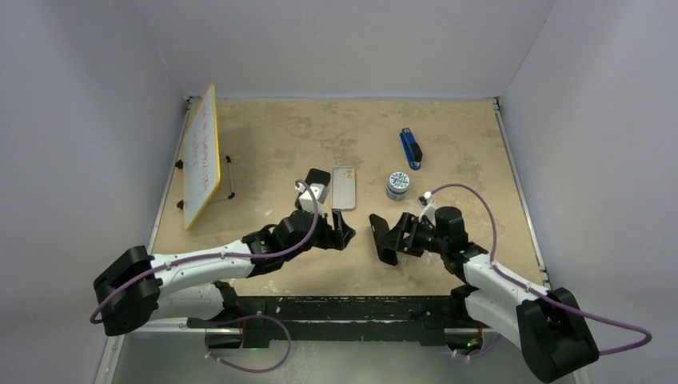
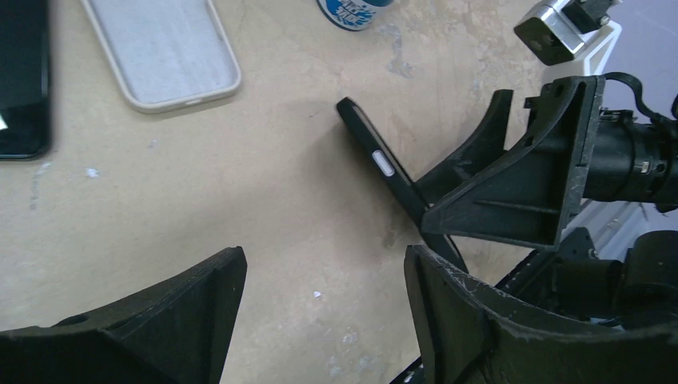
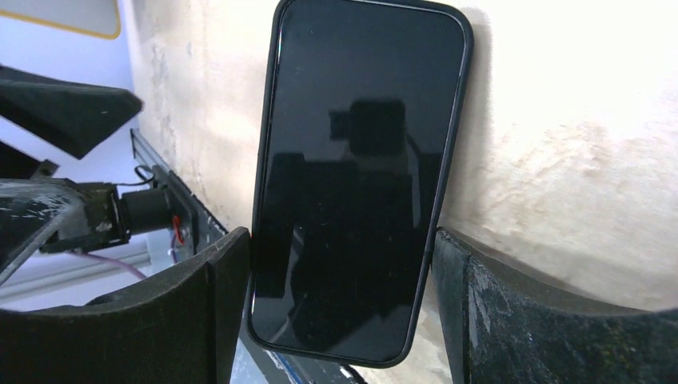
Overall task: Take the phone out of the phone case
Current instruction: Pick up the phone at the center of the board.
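**Two grippers, one phone held on edge**

Right of centre in the overhead view, the right gripper (image 1: 389,237) has its fingers pressed against the two long sides of a glossy black slab phone (image 3: 352,160). In the right wrist view the dark screen fills the middle of the frame, and its lower corners sit between the two black fingers. A thin black rim runs round the glass. Whether that rim is the phone case or the phone's own edge cannot be made out.

In the left wrist view the phone is seen edge-on and tilted, with a pale side button. Its lower end shows below the right gripper's finger.

The left gripper (image 1: 342,230) hangs just left of the phone. Its fingers are spread wide, with only the bare tan tabletop (image 2: 264,208) between them.

Above it in the overhead frame lies a pale beige shell (image 1: 344,186), a flat rounded rectangle. The left wrist view crops its far end, and it is hollow. Just left of the shell lies a second flat black slab (image 1: 318,178), mostly cut off at the left edge of the wrist view.

Further right stand a round blue-and-white tin (image 1: 397,186) and a blue stapler-shaped object (image 1: 410,148). At the upper left a yellow-framed whiteboard (image 1: 200,156) leans on its stand, its writing too small to read.
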Controlling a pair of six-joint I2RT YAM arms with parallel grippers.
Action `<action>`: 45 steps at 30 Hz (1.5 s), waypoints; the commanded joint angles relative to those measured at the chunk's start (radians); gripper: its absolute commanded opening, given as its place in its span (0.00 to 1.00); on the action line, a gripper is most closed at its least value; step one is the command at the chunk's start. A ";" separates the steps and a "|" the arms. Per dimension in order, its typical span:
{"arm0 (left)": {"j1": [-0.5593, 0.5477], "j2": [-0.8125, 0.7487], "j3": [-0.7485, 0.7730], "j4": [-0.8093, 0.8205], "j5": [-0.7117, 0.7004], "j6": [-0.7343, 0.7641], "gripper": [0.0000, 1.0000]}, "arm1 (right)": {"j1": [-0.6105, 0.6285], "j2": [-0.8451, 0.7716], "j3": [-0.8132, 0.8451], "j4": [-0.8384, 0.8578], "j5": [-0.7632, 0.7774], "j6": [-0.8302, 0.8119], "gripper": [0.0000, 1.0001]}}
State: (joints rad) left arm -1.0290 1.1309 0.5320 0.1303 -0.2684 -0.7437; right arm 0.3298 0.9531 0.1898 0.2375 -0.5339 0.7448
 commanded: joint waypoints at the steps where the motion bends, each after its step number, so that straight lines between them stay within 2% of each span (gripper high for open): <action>1: -0.003 0.076 0.043 0.164 0.086 -0.110 0.74 | 0.047 0.046 0.005 0.214 -0.075 0.051 0.04; 11: -0.001 0.289 0.085 0.274 0.100 -0.246 0.74 | 0.113 0.109 0.005 0.299 -0.057 0.059 0.04; 18: 0.003 0.384 0.121 0.296 0.077 -0.281 0.74 | 0.127 0.136 -0.004 0.323 -0.057 0.049 0.03; 23: 0.010 0.458 0.120 0.359 0.123 -0.325 0.69 | 0.137 0.152 -0.003 0.336 -0.049 0.044 0.04; 26: 0.017 0.475 0.103 0.402 0.137 -0.348 0.61 | 0.143 0.156 -0.002 0.339 -0.045 0.039 0.03; 33: 0.030 0.446 0.058 0.475 0.145 -0.349 0.29 | 0.147 0.161 -0.004 0.346 -0.028 0.034 0.05; 38: 0.040 0.385 0.005 0.503 0.121 -0.319 0.03 | 0.147 0.153 -0.004 0.377 -0.012 0.035 0.17; 39: 0.042 0.369 -0.012 0.516 0.115 -0.312 0.00 | 0.147 0.152 -0.004 0.386 -0.009 0.031 0.20; 45: 0.079 0.217 -0.127 0.581 0.086 -0.246 0.00 | 0.147 0.117 -0.004 0.440 0.024 -0.007 0.46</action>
State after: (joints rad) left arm -0.9794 1.4738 0.4526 0.5781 -0.1482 -1.0534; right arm 0.4732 1.1110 0.1829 0.5888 -0.5388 0.7738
